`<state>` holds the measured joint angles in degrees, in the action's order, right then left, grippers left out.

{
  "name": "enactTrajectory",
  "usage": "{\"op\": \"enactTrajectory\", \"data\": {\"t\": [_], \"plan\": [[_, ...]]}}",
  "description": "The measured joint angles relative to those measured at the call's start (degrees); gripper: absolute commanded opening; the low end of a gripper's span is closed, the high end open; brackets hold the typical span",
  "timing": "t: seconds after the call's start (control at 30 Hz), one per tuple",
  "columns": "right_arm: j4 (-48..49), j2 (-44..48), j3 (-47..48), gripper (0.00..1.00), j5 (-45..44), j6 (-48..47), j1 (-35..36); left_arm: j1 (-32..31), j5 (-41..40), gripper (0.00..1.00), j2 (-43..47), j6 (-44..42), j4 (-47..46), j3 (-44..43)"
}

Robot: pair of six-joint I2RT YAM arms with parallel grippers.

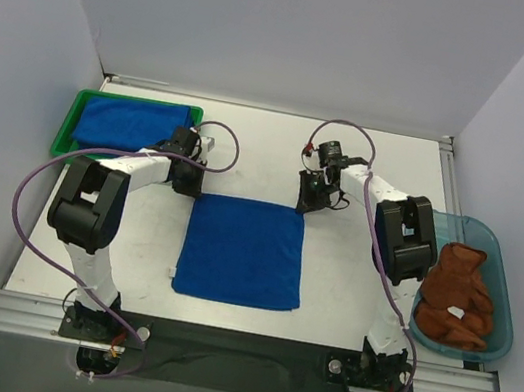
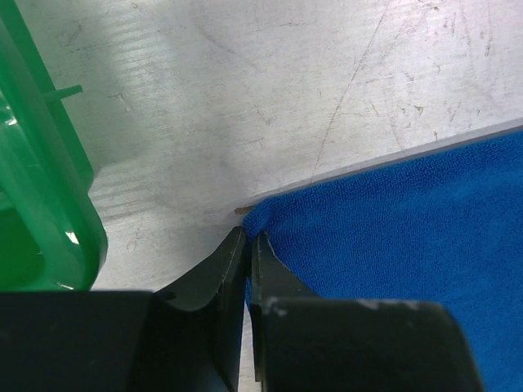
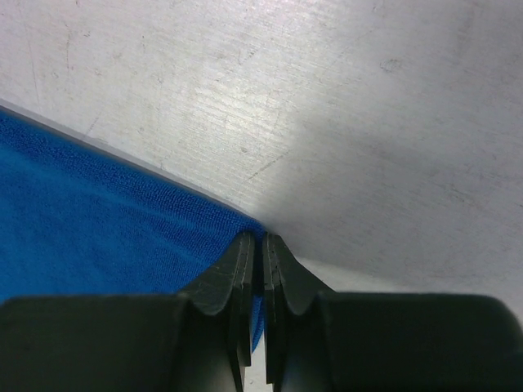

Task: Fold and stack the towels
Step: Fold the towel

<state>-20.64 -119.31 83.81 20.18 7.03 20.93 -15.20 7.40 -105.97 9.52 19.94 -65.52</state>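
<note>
We're looking at a plain royal blue towel (image 1: 244, 252) at the middle of the table (image 1: 350, 273), whose top is pale grey-white with fine scratches. Over at the far left corner there's a second blue towel (image 1: 133, 123) in a bright green tray (image 1: 66, 129). Along the right edge, a rust-brown towel (image 1: 457, 297) sits in a translucent teal bin (image 1: 497, 243). The left gripper (image 2: 249, 237) and right gripper (image 3: 263, 238) are black. The left arm (image 1: 88, 206) and right arm (image 1: 405, 240) are white with black joints.

top: overhead, whole table (image 1: 350, 273) | wrists: close, facing down | shared: spread towel (image 1: 242, 251) corners
</note>
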Motion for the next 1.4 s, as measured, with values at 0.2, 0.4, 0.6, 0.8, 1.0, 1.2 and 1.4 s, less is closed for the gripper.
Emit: {"op": "enactTrajectory", "data": {"t": [0.2, 0.4, 0.6, 0.8, 1.0, 1.2, 1.4], "plan": [[-0.04, 0.0, 0.0, 0.0, 0.13, -0.35, -0.26, 0.04, 0.22, 0.34, -0.02, -0.35, 0.02, 0.0], [-0.22, 0.0, 0.0, 0.0, 0.42, -1.11, -0.26, -0.26, -0.31, 0.54, 0.24, -0.83, -0.2, -0.17], [-0.28, 0.0, 0.0, 0.0, 0.66, -1.36, -0.2, -0.39, -1.79, 0.55, 0.13, -4.02, 0.0, -0.57], [-0.42, 0.0, 0.0, 0.0, 0.76, -1.77, 0.09, -1.36, -3.58, 0.55, -0.87, -8.15, 0.04, -1.79], [-0.48, 0.0, -0.02, 0.0, 0.87, -2.25, 0.11, -2.51, -3.76, 0.48, -3.21, -12.26, 0.02, -4.52], [-0.5, 0.02, -0.02, 0.0, 0.94, -2.43, 0.11, -2.84, -3.3, 0.43, -4.5, -14.19, 0.59, -6.19], [-0.48, 0.02, -0.04, 0.0, 0.96, -2.45, 0.11, -2.82, -2.69, 0.38, -6.21, -14.73, 2.23, -8.81]]}}
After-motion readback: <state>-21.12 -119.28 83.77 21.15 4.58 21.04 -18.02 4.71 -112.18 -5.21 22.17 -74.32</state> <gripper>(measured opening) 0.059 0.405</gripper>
